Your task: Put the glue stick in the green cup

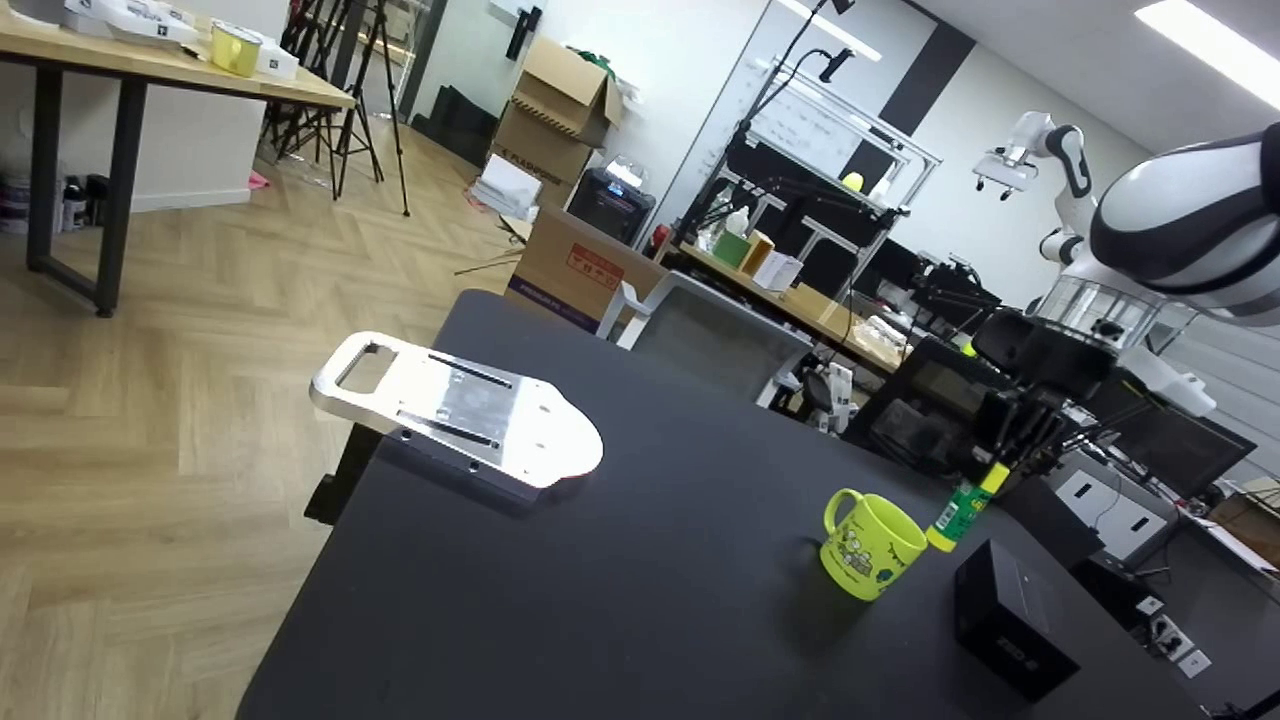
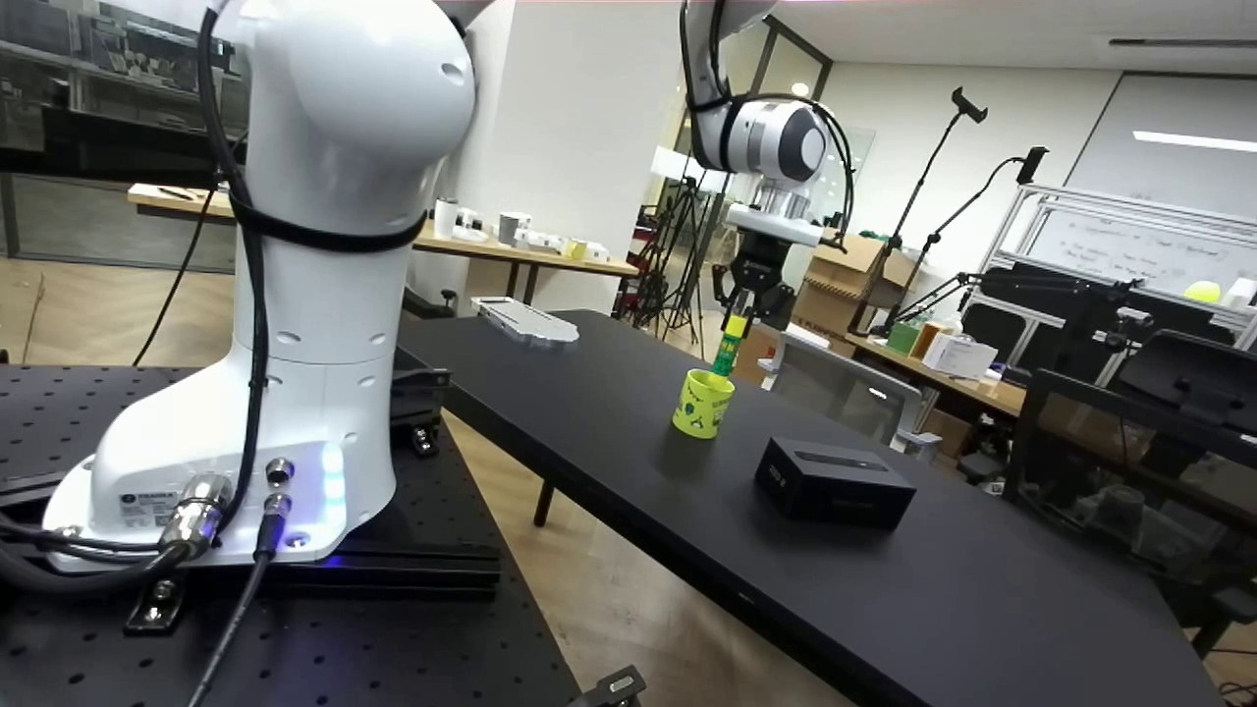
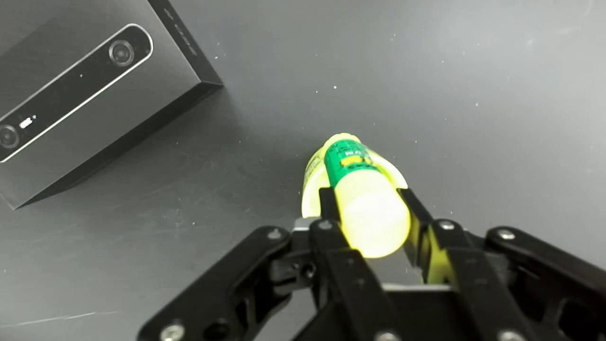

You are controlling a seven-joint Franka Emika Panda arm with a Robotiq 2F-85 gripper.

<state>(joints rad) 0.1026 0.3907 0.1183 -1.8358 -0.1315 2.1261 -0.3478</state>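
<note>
Gripper (image 3: 371, 203) was clamped round the yellow upper end of the green-labelled glue stick (image 1: 962, 512), holding it tilted above the blk table (image 1: 620, 610). Stick's lower end was outside the lime-green mug (image 1: 866, 550), just right of its rim in an exterior view; couldn't tell if touching. Mug stood upright, handle to left there. Blk ZED 2 box (image 2: 833, 483) sat nearer, to mug's right, in both exterior views; flat white tool (image 1: 470, 403) w/ slotted handle lay far left.
</note>
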